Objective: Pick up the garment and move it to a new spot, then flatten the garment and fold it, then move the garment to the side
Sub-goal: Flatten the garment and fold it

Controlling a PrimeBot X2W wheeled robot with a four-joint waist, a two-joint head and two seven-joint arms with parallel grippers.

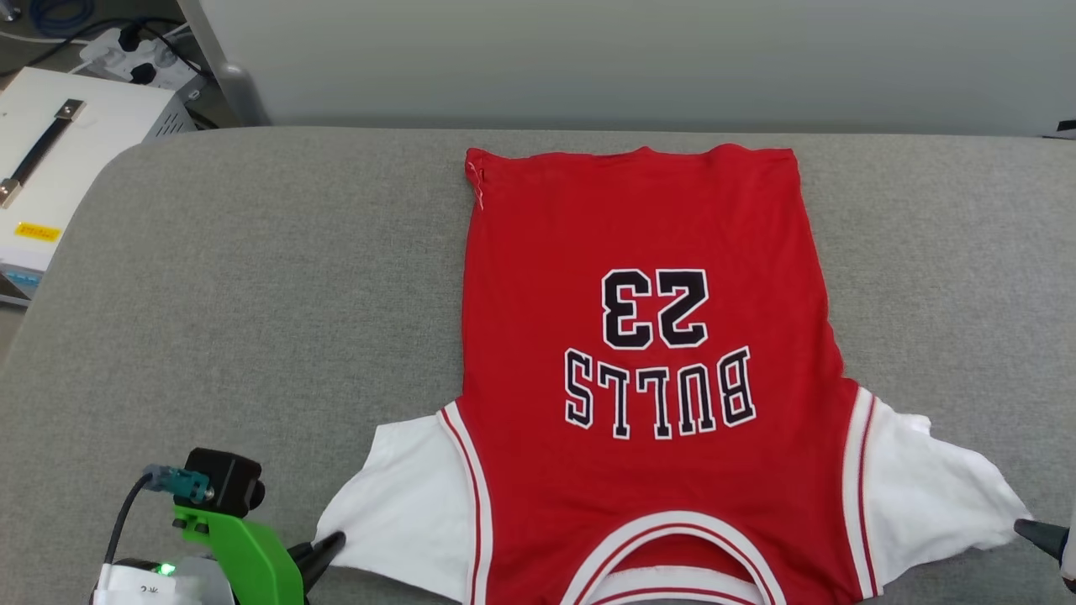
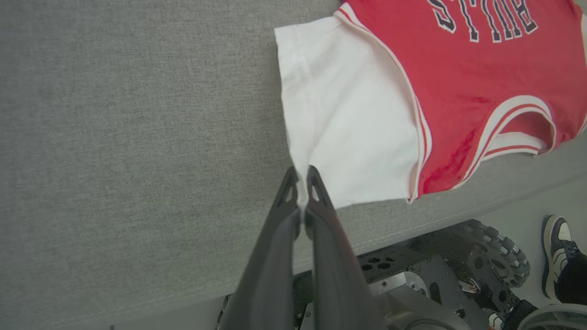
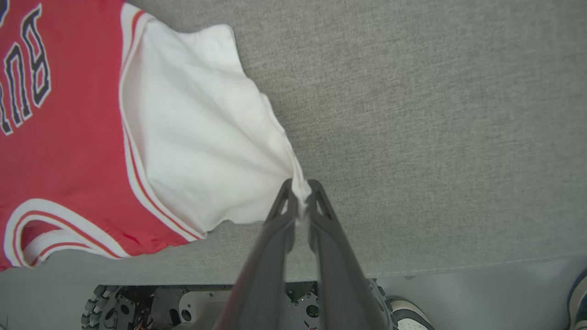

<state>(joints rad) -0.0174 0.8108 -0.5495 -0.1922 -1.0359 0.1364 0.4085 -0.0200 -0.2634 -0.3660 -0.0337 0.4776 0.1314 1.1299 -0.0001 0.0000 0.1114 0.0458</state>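
Observation:
The garment (image 1: 647, 218) is a red jersey T-shirt lying flat on the grey table (image 1: 252, 294), print side up, collar towards me and hem at the far side. Its black "BULLS 23" print reads upside down in the head view. My left gripper (image 1: 332, 542) is shut on the outer edge of the white left sleeve (image 2: 348, 123), whose cloth is pinched between the fingertips (image 2: 316, 183). My right gripper (image 1: 1030, 531) is slightly open around the tip of the white right sleeve (image 3: 202, 146), which is pulled into a point at the fingertips (image 3: 316, 192).
A white box with a black handle (image 1: 59, 160) and a power strip (image 1: 139, 55) sit beyond the table's far left corner. A grey wall runs behind the table. The wrist views show my wheeled base (image 2: 458, 266) and a person's shoe (image 2: 557, 252) below the near edge.

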